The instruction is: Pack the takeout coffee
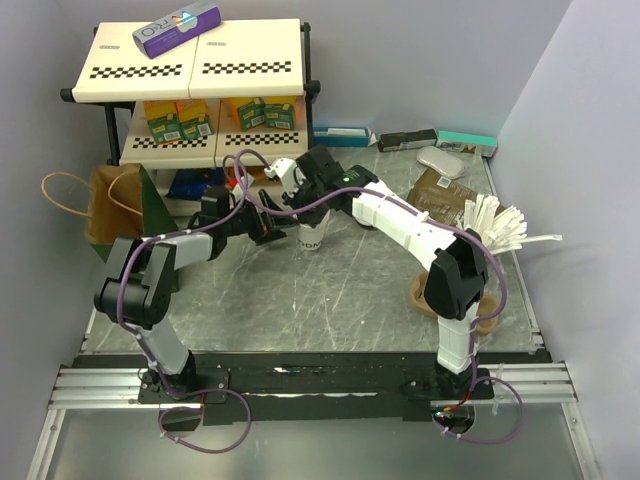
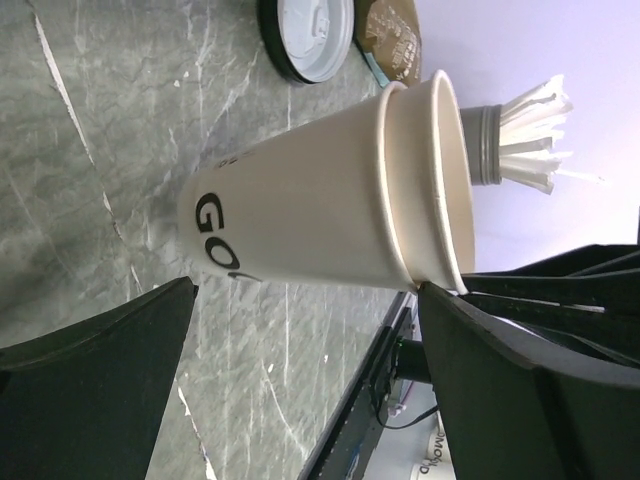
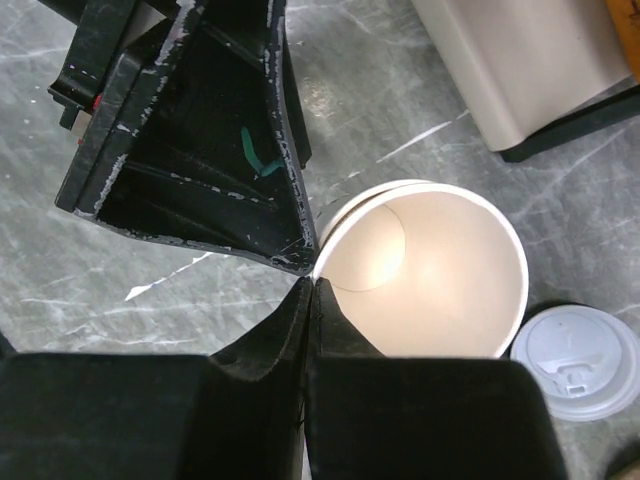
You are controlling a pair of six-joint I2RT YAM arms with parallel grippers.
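While both arms are hovering at mid-table, the packing is looking barely begun. Seen from above, the paper cups (image 1: 312, 240) are standing upright at the centre of the grey table (image 1: 330, 310). The left gripper (image 1: 272, 232) is sitting just beside them at 9 o'clock and the right gripper (image 1: 302, 208) is hanging over them from 12 o'clock. A brown paper bag (image 1: 110, 205) is waiting at the table's 9 o'clock edge, and a brown tray (image 1: 420, 298) is lying at 4 o'clock, half hidden under the right arm. No cup is showing in either.

From the left wrist, two cups are showing nested one inside the other. The left gripper's fingers (image 2: 100, 400) are standing spread wide on either side, apart from the paper and gripping nothing. A white lid (image 2: 310, 35) is lying loose on the table at 12 o'clock, and a tumbler of white sticks (image 2: 485, 150) is standing at 2 o'clock, beyond the rim.

From the right wrist, the right gripper's tips are pressing tight together right at the rim's 8 o'clock. Whether paper is caught between them cannot be told. The lid is lying apart at 4 o'clock. Separating, capping and packing are, by this reading, all still waiting.
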